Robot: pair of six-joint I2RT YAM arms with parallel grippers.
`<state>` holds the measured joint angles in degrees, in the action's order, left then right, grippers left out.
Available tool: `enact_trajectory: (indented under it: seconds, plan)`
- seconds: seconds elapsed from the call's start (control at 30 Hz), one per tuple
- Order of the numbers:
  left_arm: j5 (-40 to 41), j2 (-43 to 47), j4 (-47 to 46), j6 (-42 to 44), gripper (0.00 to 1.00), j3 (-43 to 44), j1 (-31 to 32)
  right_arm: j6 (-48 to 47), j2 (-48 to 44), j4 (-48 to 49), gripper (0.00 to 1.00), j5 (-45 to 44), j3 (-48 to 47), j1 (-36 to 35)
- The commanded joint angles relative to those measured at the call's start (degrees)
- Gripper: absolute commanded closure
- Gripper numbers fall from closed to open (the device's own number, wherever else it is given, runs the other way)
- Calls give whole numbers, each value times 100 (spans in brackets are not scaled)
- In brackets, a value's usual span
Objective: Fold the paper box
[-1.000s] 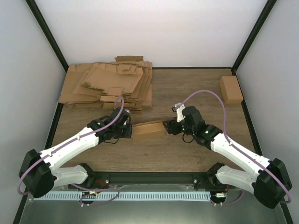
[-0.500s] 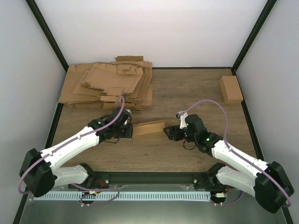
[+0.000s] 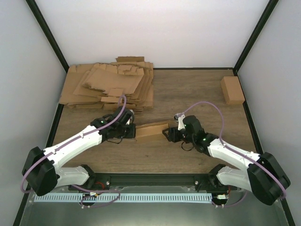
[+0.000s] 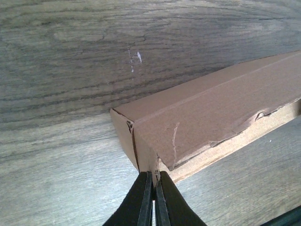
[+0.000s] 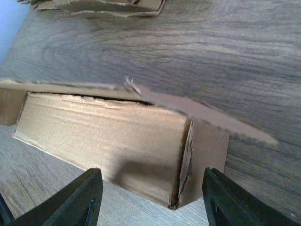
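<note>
The paper box (image 3: 151,132) lies mid-table as a small brown carton, partly folded. In the left wrist view one corner of the box (image 4: 211,113) points at me, and my left gripper (image 4: 154,181) is shut on a thin cardboard edge at that corner. From above, the left gripper (image 3: 131,132) sits at the box's left end. My right gripper (image 3: 167,133) is at the right end. In the right wrist view the box (image 5: 103,136) shows a loose end flap and an overhanging lid. The right gripper (image 5: 151,190) is still open but closing, fingers wide on either side of the near corner, touching nothing.
A thick heap of flat cardboard sheets (image 3: 110,87) fills the back left; its edge (image 5: 99,4) shows at the top of the right wrist view. A small closed carton (image 3: 232,89) stands at the back right. White walls with black posts enclose the table.
The right arm has come down and left, up to the box's right end, and its jaws have narrowed a little. The left gripper keeps its grip; the box has shifted slightly.
</note>
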<state>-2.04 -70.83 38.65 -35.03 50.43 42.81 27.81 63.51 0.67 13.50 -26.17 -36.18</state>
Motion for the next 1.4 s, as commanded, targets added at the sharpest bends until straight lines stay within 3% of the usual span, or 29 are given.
enact_trajectory:
  seconds: [0.0,0.3,1.37]
  plan:
    - [-294,-56,-67,-321,96,133,29,-100,8,298,40,-12,122,-57]
    - [-606,-292,-215,-469,96,205,32,-46,-12,449,45,-9,310,-222]
    - [-1419,-412,-232,-451,96,387,-201,-147,-8,400,45,-236,428,-354]
